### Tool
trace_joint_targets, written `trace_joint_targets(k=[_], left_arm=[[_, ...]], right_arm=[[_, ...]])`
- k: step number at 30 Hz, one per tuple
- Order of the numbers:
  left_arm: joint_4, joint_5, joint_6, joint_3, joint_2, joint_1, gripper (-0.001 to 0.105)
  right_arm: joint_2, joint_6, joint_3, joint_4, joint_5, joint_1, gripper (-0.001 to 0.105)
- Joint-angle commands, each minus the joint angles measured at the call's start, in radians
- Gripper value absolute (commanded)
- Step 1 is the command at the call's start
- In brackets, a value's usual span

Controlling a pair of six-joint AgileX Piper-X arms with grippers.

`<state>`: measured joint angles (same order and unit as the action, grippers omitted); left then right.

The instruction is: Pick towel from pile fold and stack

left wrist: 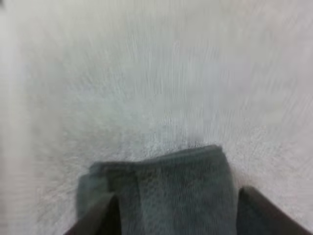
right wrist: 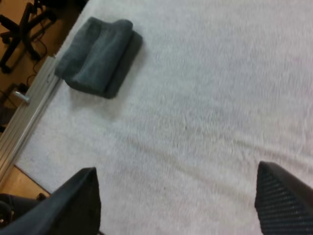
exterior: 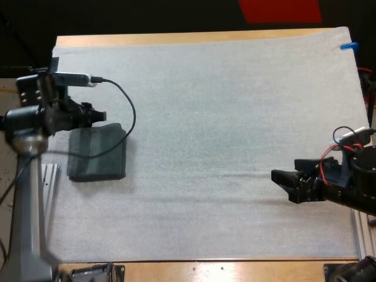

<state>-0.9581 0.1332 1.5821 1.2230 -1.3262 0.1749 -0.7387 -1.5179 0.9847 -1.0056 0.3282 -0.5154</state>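
One folded towel (exterior: pixel 97 154) lies at the left side of the mat (exterior: pixel 223 117); left hand (exterior: pixel 100 115) hangs over its far edge, right hand (exterior: pixel 276 177) high over the mat's right side. Left wrist: fingers (left wrist: pixel 98 220) wide, flanking the towel. Right wrist: fingers wide, empty, towel well apart.

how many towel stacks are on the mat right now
1. A folded dark grey-green stack lies at the left side of the mat, by my left gripper. I cannot tell how many towels it holds.
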Motion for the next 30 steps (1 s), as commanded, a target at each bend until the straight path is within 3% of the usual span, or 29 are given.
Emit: trace_joint_targets(k=[1, 9, 14, 18, 21, 26, 30], left_arm=[[-0.034, -0.004, -0.001, 0.005, 0.060, -0.006, 0.050], [-0.117, -0.004, -0.001, 0.005, 0.285, -0.006, 0.050], [-0.139, 0.004, -0.006, 0.005, 0.400, -0.006, 0.050], [-0.139, 0.008, -0.077, 0.005, 0.484, -0.006, 0.050], [-0.139, 0.008, -0.082, 0.005, 0.533, -0.009, 0.050], [-0.146, 0.001, -0.102, 0.005, 0.578, -0.112, 0.050], [-0.192, -0.088, -0.102, 0.005, 0.625, -0.218, 0.050]], right_arm=[[0.003, 0.020, -0.016, -0.001, 0.008, -0.002, 0.064], [-0.046, -0.040, -0.037, 0.018, -0.150, 0.031, 0.064], [-0.111, -0.118, -0.037, 0.018, -0.121, 0.167, 0.064], [-0.134, -0.200, -0.037, -0.007, -0.116, 0.322, 0.064], [-0.116, -0.214, -0.037, -0.024, -0.113, 0.410, 0.064], [-0.049, -0.241, -0.029, -0.040, -0.135, 0.443, 0.064], [0.023, -0.267, -0.021, -0.102, -0.215, 0.443, 0.064]])
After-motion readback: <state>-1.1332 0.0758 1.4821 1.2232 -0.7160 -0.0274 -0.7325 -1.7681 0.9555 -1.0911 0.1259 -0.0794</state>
